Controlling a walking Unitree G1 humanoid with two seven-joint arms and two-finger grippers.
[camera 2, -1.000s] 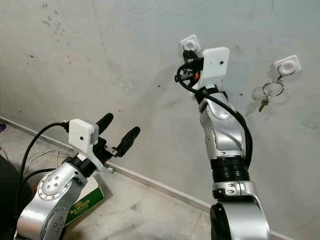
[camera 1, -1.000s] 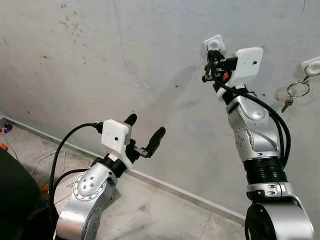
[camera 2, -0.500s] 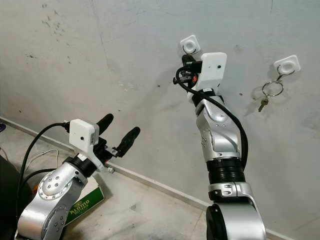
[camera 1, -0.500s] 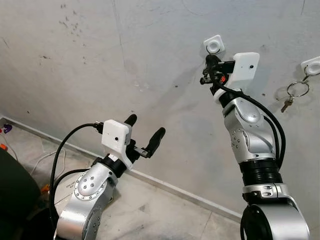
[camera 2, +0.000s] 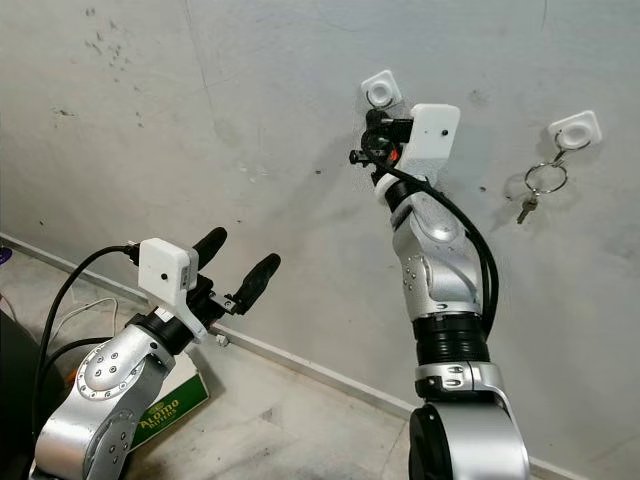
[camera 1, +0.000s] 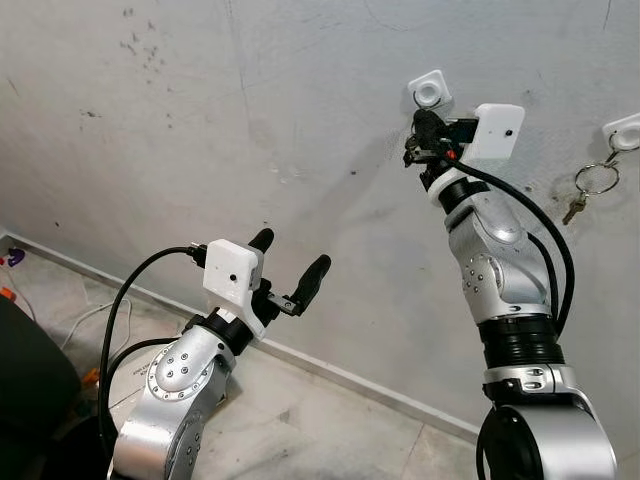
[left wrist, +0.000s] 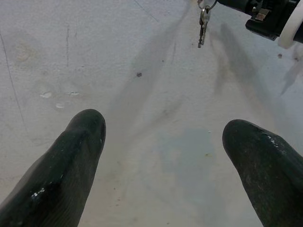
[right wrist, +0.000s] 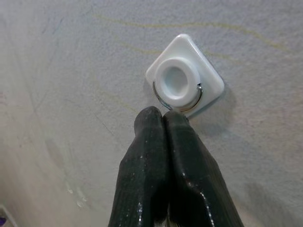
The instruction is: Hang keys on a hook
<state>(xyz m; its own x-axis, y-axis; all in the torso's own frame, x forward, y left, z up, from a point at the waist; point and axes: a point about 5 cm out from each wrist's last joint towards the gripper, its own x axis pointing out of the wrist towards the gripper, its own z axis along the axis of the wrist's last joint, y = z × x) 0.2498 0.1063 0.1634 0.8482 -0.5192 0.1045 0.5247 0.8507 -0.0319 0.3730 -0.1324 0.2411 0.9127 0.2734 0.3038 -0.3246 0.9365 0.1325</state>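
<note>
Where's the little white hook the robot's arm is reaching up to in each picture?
Left eye view: hook upper right of centre, on the wall.
Right eye view: upper middle.
Right wrist view: centre, above the fingertips.
Shared landmark: right gripper, shut on the key ring just below it.

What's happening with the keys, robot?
Right claw shut on key ring, looped under white hook. Left claw open, idle, low. Other keys hang on next hook. Nothing blocking.
</note>
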